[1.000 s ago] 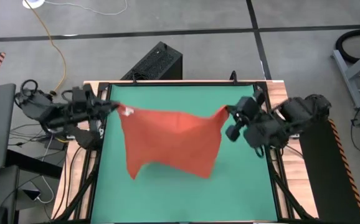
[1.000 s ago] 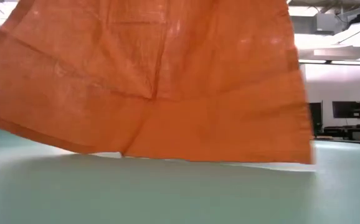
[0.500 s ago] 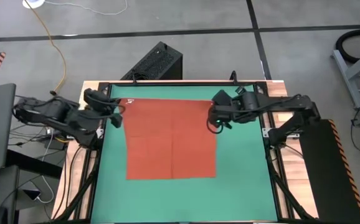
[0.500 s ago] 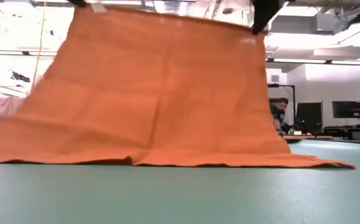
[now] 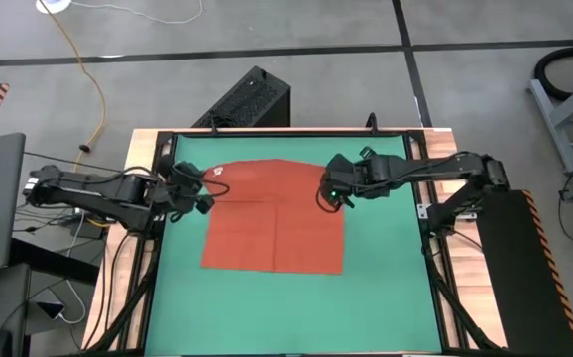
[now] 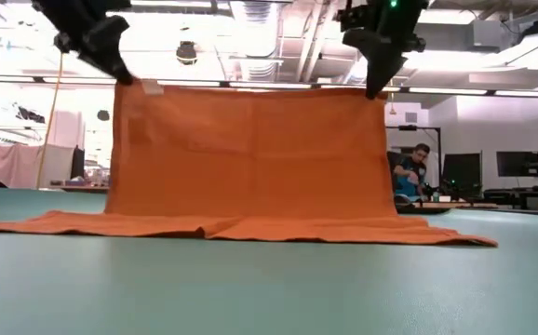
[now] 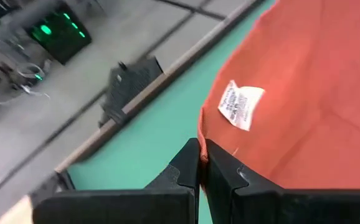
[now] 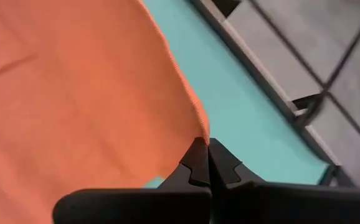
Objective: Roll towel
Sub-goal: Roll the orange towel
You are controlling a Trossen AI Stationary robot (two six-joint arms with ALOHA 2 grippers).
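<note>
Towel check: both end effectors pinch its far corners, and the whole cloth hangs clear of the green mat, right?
Not quite. Both the left end effector and right end effector do pinch the towel corners, but the low view shows its lower part lying on the green mat.

**Orange-red cloth on a green mat, dark arms at both sides**

The towel [image 5: 275, 213] is a plain orange-red, unpatterned, with a small white tag [image 7: 240, 104] printed in fine dark lettering near one corner. Under it the mat [image 5: 386, 288] is an even green, without any marking, and around the mat runs a black frame [image 5: 158, 248] on a pale wooden table [image 5: 126, 288]. The left gripper [image 7: 200, 163] and the right gripper [image 8: 206, 157] are both black; a small green light glows on the right arm [image 5: 332, 192]. Beyond the table's far edge sits a black box [image 5: 247, 99] on a grey floor [image 5: 306, 25] crossed by dark lines, with a yellow cable [image 5: 80, 55] trailing at the left
</note>
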